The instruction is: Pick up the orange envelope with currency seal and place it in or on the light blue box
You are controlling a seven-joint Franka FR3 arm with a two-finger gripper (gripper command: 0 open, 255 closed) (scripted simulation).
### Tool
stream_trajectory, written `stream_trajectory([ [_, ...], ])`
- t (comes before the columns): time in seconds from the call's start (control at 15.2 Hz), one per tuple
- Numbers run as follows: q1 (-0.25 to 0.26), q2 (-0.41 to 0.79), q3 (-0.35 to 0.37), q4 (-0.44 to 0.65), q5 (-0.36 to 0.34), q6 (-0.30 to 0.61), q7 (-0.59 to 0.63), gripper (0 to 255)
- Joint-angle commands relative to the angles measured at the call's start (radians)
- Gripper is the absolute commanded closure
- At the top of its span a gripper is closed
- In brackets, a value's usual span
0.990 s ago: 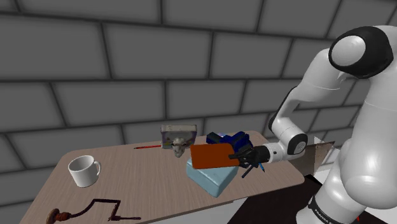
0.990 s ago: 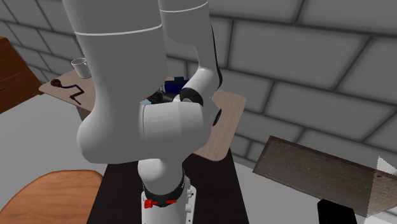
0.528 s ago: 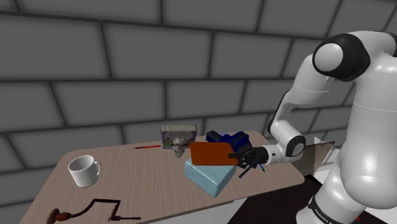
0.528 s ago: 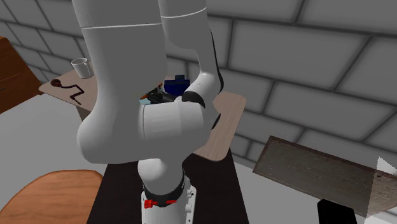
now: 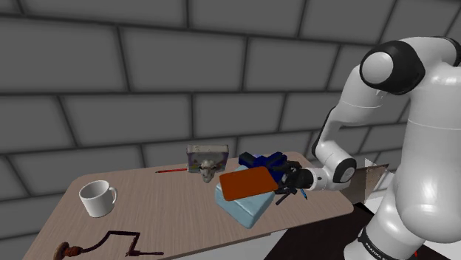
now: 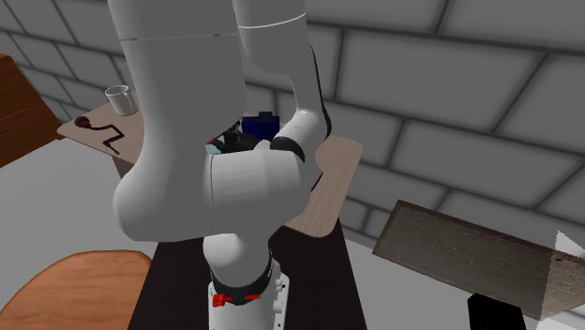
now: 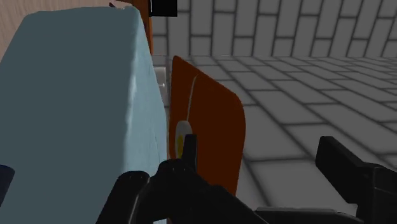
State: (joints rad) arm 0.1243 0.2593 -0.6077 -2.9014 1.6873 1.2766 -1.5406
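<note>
1. Orange envelope (image 5: 247,182) had tipped out of level since half a second before. Its far end now sagged toward the light blue box (image 5: 242,209), and it was still in the air just above the box's top.
2. The gripper (image 7: 257,149) stood with its jaws parted, one finger well clear. The envelope was released, so placement looked nearly done.
3. The pale round seal (image 7: 181,131) showed no readable writing.

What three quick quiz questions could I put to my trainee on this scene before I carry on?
1. True or false: the white mug stands on the table, apart from the light blue box.
2. What colour is the envelope over the box?
3. The end effector has its fingers: A apart; B clamped on the envelope; C shut on nothing.
Key: 1 true; 2 orange; 3 A.
</note>
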Motion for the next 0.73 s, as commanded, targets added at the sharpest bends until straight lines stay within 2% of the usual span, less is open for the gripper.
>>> stream_trajectory([
  [0.0, 0.050, -0.008, -0.011, 0.003, 0.034, 0.219, 0.023, 0],
  [0.26, 0.001, 0.009, -0.159, 0.005, -0.156, 0.169, 0.006, 0],
  [0.66, 0.005, 0.010, -0.163, 0.005, -0.155, 0.168, 0.006, 0],
])
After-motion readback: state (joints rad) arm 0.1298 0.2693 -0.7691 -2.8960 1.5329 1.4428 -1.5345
